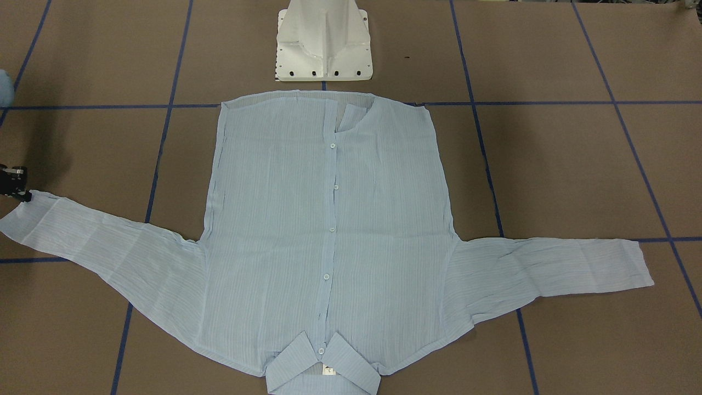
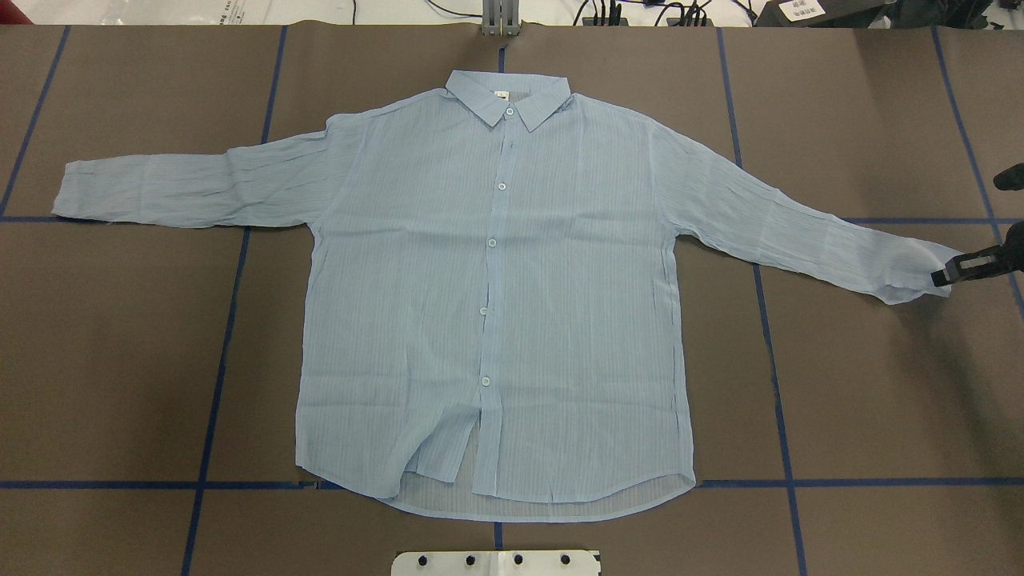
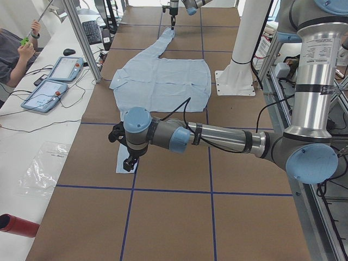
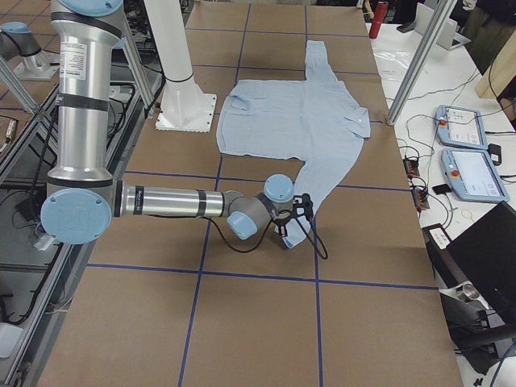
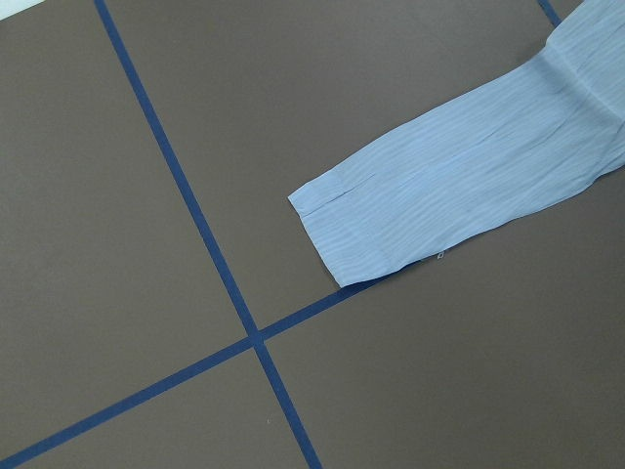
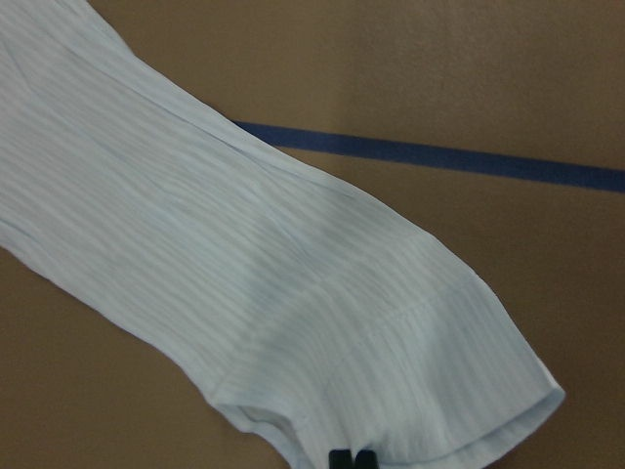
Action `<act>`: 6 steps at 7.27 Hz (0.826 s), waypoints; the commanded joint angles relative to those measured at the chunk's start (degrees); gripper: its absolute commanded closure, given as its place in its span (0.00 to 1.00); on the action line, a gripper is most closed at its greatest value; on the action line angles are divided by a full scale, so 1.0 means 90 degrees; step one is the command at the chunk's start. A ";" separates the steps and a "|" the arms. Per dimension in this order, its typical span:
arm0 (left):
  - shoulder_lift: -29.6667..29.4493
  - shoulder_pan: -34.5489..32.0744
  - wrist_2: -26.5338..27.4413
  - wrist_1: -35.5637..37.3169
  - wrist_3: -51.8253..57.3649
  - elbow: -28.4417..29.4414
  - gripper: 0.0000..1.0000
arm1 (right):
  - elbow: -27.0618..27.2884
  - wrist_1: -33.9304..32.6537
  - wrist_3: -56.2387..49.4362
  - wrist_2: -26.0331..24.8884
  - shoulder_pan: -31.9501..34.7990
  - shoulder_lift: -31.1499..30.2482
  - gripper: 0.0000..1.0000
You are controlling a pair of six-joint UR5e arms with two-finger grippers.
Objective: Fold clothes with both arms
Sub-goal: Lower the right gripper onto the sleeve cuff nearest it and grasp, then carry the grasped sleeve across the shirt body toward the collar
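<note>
The pale blue striped shirt [image 2: 496, 288] lies flat and buttoned, collar [image 2: 508, 92] at the far side, both sleeves spread out. My right gripper [image 2: 942, 277] is at the right sleeve's cuff [image 2: 912, 268]. In the right wrist view its fingertips [image 6: 340, 459] are pressed together at the cuff's edge [image 6: 469, 391], shut on it. It also shows in the front view [image 1: 24, 196]. My left gripper [image 3: 129, 162] shows only in the exterior left view, above the left cuff [image 5: 342, 234], and I cannot tell whether it is open or shut.
The white pedestal base [image 1: 323, 46] stands just behind the shirt's hem. Blue tape lines [image 2: 232, 320] cross the brown table. A side bench holds tablets [image 3: 54, 81], and a red cylinder [image 3: 19, 225] lies near the table's corner.
</note>
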 commanded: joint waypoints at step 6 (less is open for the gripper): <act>0.0009 0.0000 -0.0006 0.0000 0.0008 0.0104 0.01 | 0.0159 -0.1501 0.2708 -0.0010 -0.1127 0.4188 1.00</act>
